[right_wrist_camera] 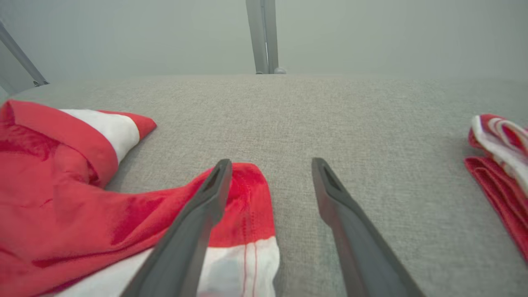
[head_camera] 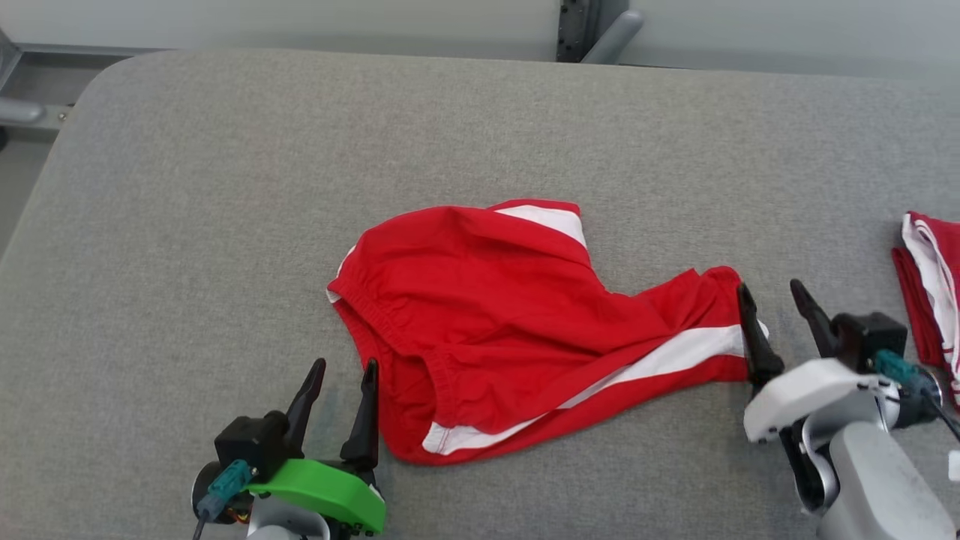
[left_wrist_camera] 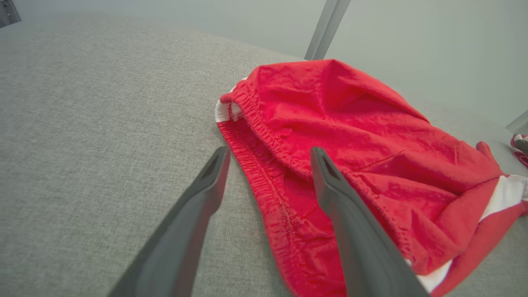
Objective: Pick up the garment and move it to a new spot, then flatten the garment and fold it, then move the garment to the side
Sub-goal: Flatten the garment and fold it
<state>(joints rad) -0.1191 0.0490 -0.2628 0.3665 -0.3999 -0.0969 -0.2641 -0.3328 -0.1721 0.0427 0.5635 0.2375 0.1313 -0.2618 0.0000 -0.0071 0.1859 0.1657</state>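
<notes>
Grey felt covers the counter [head_camera: 225, 187]. Over it the left tool [head_camera: 346, 367] stands wide open and empty beside the elastic waistband. The right tool [head_camera: 769, 289] gapes too, gripping nothing, one finger over the leg hem. Between them the red garment [head_camera: 510, 315] lies rumpled mid-counter (shorts, white-striped). It looks light, limp and probably slippery, so pinch the waistband and hem.

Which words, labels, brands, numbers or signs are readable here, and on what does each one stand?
None readable. The red shorts bear only plain white stripes; the second red garment, the grey table, the left gripper and the right gripper show no lettering.
</notes>
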